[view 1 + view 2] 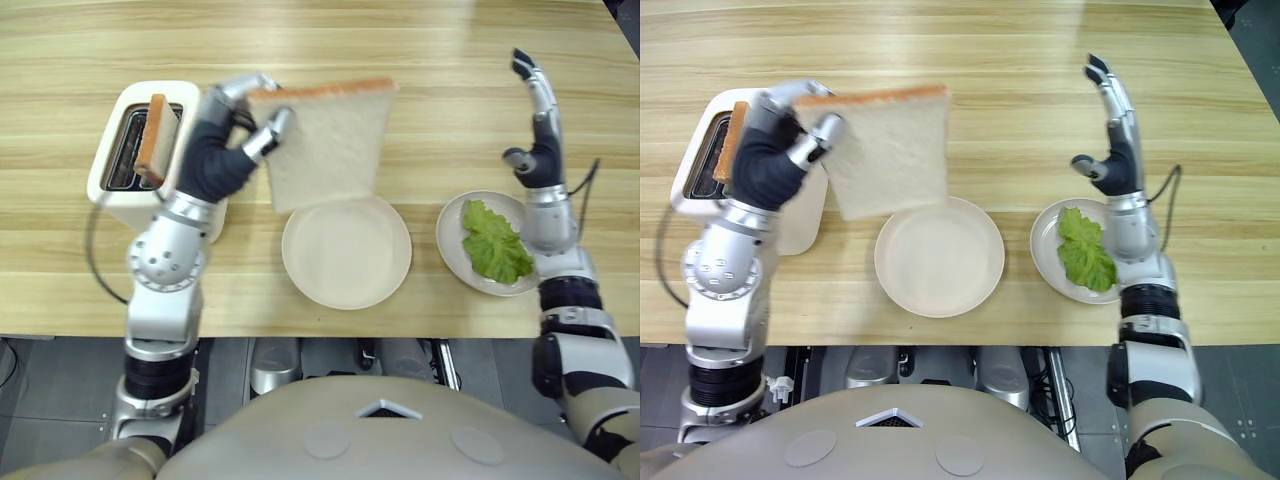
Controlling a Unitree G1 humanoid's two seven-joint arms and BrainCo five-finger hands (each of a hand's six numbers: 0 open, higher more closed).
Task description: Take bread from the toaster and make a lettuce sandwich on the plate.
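Bread slice [330,140] clasped by left hand [215,150] fingers [270,130] near plate [345,290]; right hand [540,150] fingers [541,95] released, empty

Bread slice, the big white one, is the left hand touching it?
Touching. The left eye view shows the left hand pinching the left edge of the bread slice, with fingers lying on its face and holding it up.

green lettuce [496,243]; cream plate [346,290]

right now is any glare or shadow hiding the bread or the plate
Left eye view: no glare on the empty plate, and the bread slice in the left hand is evenly lit. Right eye view: same even light, lettuce plain, nothing lost in shadow.
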